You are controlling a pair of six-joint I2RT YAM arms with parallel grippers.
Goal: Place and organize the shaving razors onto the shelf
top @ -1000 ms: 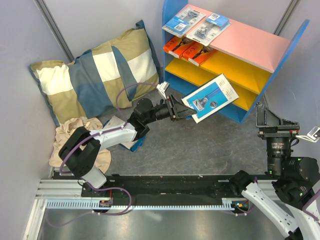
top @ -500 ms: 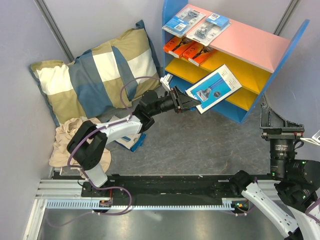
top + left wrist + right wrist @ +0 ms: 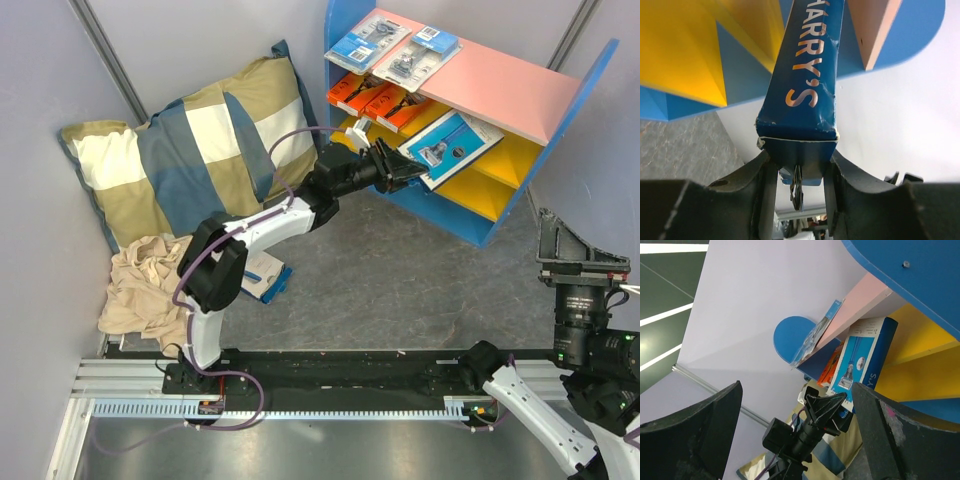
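Six razor packs are showing in the top view. Two clear plastic blister packs on light-blue cards [image 3: 365,40] are lying side by side on the pink top board. Two orange cardboard boxes [image 3: 375,100] are sitting in a row on the upper yellow board. One flat blue-and-white cardboard box picturing a razor [image 3: 450,145] is being held at the slanted shelf with blue side panels [image 3: 590,85], which has one pink board and two yellow-orange boards. What looks like a sixth flat white-and-blue pack [image 3: 255,275] is lying on the grey stone-patterned floor by the left arm.

The held box is facing picture-up. Its long axis is running diagonally away from the left gripper [image 3: 408,168] over the upper yellow board, with its far edge just beside the pink board's front edge. Whether it is touching the yellow board cannot be told. The left jaws are clamping the box's near short end, where copper lettering runs along the narrow blue side.

The right gripper [image 3: 796,390] is hanging well apart from the shelf, its jaws spread wide with nothing between them.

A soft checked pillow [image 3: 190,150] and one crumpled beige cloth [image 3: 150,290] are lying to the left.
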